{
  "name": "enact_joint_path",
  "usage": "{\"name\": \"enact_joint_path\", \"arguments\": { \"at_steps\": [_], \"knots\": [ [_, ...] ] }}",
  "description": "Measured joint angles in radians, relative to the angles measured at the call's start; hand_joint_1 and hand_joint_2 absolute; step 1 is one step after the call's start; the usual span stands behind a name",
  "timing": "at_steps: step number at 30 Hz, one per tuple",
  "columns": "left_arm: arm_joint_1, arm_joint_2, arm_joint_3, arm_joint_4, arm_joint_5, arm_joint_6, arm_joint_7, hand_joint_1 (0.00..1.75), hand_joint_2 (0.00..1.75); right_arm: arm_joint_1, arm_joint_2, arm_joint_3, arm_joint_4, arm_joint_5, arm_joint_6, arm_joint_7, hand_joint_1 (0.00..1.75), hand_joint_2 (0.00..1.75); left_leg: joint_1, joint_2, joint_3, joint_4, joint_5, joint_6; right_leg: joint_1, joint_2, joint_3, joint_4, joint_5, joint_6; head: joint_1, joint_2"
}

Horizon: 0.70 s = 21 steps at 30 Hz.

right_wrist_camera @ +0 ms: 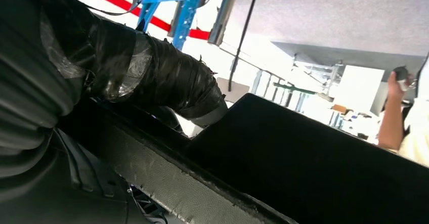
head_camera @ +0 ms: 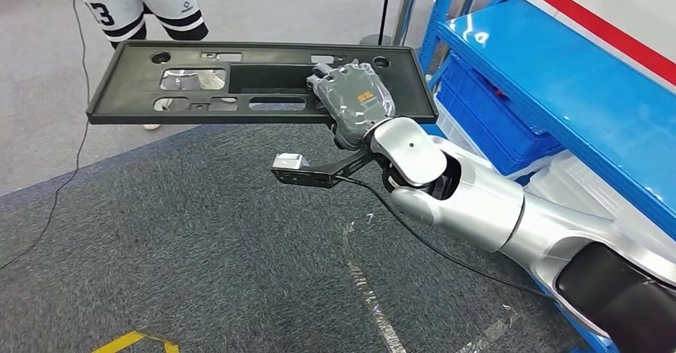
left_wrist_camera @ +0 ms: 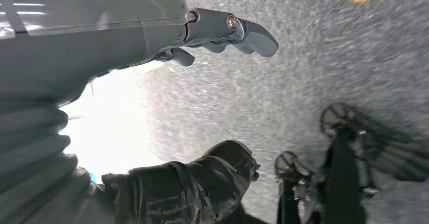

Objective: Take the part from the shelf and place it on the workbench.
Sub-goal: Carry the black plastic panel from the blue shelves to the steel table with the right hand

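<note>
The part (head_camera: 135,78) is a long flat black plastic panel with several cut-outs. It hangs level in the air over the grey carpet, left of the blue shelf (head_camera: 558,74). My right hand (head_camera: 355,98) grips it at its near edge, close to its right end. In the right wrist view the taped thumb (right_wrist_camera: 152,77) presses on the dark panel (right_wrist_camera: 313,168). My left hand (left_wrist_camera: 152,37) hangs over the carpet, its fingers (left_wrist_camera: 243,29) apart and holding nothing.
A person (head_camera: 135,2) in a white jersey stands beyond the panel. A blue crate (head_camera: 494,122) sits on the shelf's lower level. A black cable (head_camera: 64,170) trails over the floor at left. Yellow floor tape (head_camera: 127,341) lies near me.
</note>
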Motion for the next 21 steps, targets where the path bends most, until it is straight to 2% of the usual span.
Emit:
{"name": "enact_joint_path", "arguments": {
  "at_steps": [1, 3, 4, 5, 7, 8, 10, 11, 12, 13, 14, 15, 16, 18, 19, 20, 21],
  "knots": [
    [0.0, 0.0, 0.0, 0.0, 0.0, 0.0, 0.0, 0.0, 1.75, 0.0, -0.003, 0.0, 0.002, 0.0, 0.0, 0.002, 1.75, 1.75, -0.002, -0.015, 0.001, 0.001, 0.0, 0.0, 0.002, 0.008, 0.022, -0.058, 0.04, -0.007, 0.0, 0.0],
    [-0.001, -0.002, 0.0, 0.0, -0.001, -0.001, 0.001, 0.0, 1.75, -0.003, -0.008, 0.0, 0.006, -0.001, 0.0, 0.003, 1.75, 1.75, -0.002, -0.04, -0.002, 0.003, 0.001, -0.001, 0.003, 0.053, 0.076, -0.193, 0.105, -0.022, -0.002, 0.0],
    [-0.001, -0.003, 0.0, 0.0, -0.002, -0.003, 0.001, 0.0, 1.75, -0.005, -0.01, 0.0, 0.007, -0.001, 0.0, 0.004, 1.75, 1.75, -0.001, -0.051, -0.006, 0.003, 0.003, -0.004, 0.003, 0.072, 0.094, -0.237, 0.12, -0.026, -0.002, 0.0],
    [-0.001, -0.004, 0.0, 0.0, -0.002, -0.004, 0.002, 0.0, 1.75, -0.005, -0.011, 0.0, 0.008, -0.001, 0.001, 0.004, 1.75, 1.75, 0.002, -0.061, -0.011, 0.002, 0.006, -0.008, 0.003, 0.082, 0.103, -0.257, 0.122, -0.027, -0.002, 0.0],
    [0.001, -0.003, 0.0, 0.0, -0.003, -0.004, 0.003, 0.0, 1.75, -0.004, -0.012, 0.0, 0.009, -0.002, 0.001, 0.004, 1.75, 1.75, 0.005, -0.083, -0.016, -0.004, 0.013, -0.021, 0.001, 0.063, 0.111, -0.269, 0.123, -0.024, 0.001, 0.0],
    [0.003, -0.003, 0.0, 0.0, -0.004, -0.004, 0.004, 0.0, 1.75, -0.003, -0.011, 0.0, 0.01, -0.002, 0.001, 0.004, 1.75, 1.75, 0.003, -0.076, -0.019, -0.002, 0.011, -0.026, -0.002, 0.05, 0.116, -0.277, 0.126, -0.024, 0.001, 0.0],
    [0.003, -0.005, 0.0, 0.001, -0.007, -0.003, 0.006, 0.0, 1.75, -0.005, -0.011, 0.0, 0.01, -0.002, 0.001, 0.005, 1.75, 1.75, -0.004, -0.021, -0.045, 0.052, -0.024, -0.035, -0.007, 0.022, 0.127, -0.292, 0.131, -0.028, -0.003, 0.0],
    [0.002, -0.006, 0.0, 0.001, -0.008, -0.003, 0.006, 0.0, 1.75, -0.005, -0.011, 0.0, 0.011, -0.002, 0.002, 0.006, 1.75, 1.75, -0.004, 0.016, -0.07, 0.108, -0.055, -0.039, -0.004, 0.009, 0.129, -0.294, 0.132, -0.029, -0.007, 0.0],
    [0.0, -0.007, 0.0, 0.001, -0.008, -0.003, 0.006, 0.0, 1.75, -0.005, -0.012, 0.0, 0.013, -0.002, 0.002, 0.006, 1.75, 1.75, -0.002, 0.038, -0.1, 0.174, -0.086, -0.043, -0.002, -0.006, 0.129, -0.293, 0.131, -0.031, -0.009, 0.0],
    [-0.001, -0.008, -0.001, 0.001, -0.009, -0.003, 0.005, 0.0, 1.75, -0.002, -0.012, 0.0, 0.014, -0.002, 0.002, 0.006, 1.75, 1.75, 0.0, 0.049, -0.126, 0.232, -0.108, -0.046, -0.001, -0.02, 0.129, -0.292, 0.13, -0.032, -0.009, 0.0],
    [-0.001, -0.008, -0.001, 0.001, -0.009, -0.003, 0.004, 0.0, 1.75, 0.001, -0.012, 0.0, 0.016, -0.002, 0.002, 0.006, 1.75, 1.75, 0.002, 0.054, -0.138, 0.262, -0.113, -0.049, 0.0, -0.035, 0.129, -0.291, 0.128, -0.033, -0.009, 0.0],
    [-0.001, -0.009, -0.001, 0.001, -0.008, -0.004, 0.003, 0.0, 1.75, 0.004, -0.012, 0.0, 0.017, -0.002, 0.002, 0.006, 1.75, 1.75, 0.003, 0.057, -0.13, 0.255, -0.102, -0.05, 0.001, -0.048, 0.129, -0.29, 0.126, -0.033, -0.009, 0.0],
    [-0.001, -0.009, -0.001, 0.001, -0.008, -0.004, 0.001, 0.0, 1.75, 0.006, -0.012, 0.0, 0.019, -0.002, 0.002, 0.005, 1.75, 1.75, 0.004, 0.061, -0.105, 0.214, -0.077, -0.05, 0.001, -0.061, 0.129, -0.288, 0.124, -0.032, -0.01, 0.0],
    [-0.001, -0.009, -0.001, 0.001, -0.007, -0.003, 0.0, 0.0, 1.75, 0.005, -0.011, 0.0, 0.02, -0.002, 0.001, 0.004, 1.75, 1.75, -0.003, 0.093, -0.026, 0.076, -0.028, -0.045, 0.004, -0.083, 0.131, -0.284, 0.119, -0.026, -0.01, 0.0],
    [-0.002, -0.009, -0.001, 0.001, -0.006, -0.002, 0.001, 0.0, 1.75, 0.004, -0.011, 0.0, 0.021, -0.002, 0.001, 0.004, 1.75, 1.75, -0.008, 0.107, 0.001, 0.027, -0.016, -0.038, 0.007, -0.092, 0.13, -0.282, 0.116, -0.022, -0.009, 0.0],
    [-0.002, -0.009, -0.001, 0.001, -0.005, -0.002, 0.003, 0.0, 1.75, 0.004, -0.011, 0.0, 0.022, -0.002, 0.001, 0.003, 1.75, 1.75, -0.013, 0.115, 0.015, -0.002, -0.013, -0.031, 0.01, -0.101, 0.13, -0.281, 0.114, -0.018, -0.009, 0.0],
    [-0.002, -0.009, -0.001, 0.001, -0.004, -0.002, 0.005, 0.0, 1.75, 0.003, -0.011, 0.0, 0.023, -0.002, 0.001, 0.003, 1.75, 1.75, -0.018, 0.112, 0.015, -0.006, -0.014, -0.024, 0.013, -0.11, 0.129, -0.281, 0.114, -0.014, -0.009, 0.0]
  ]
}}
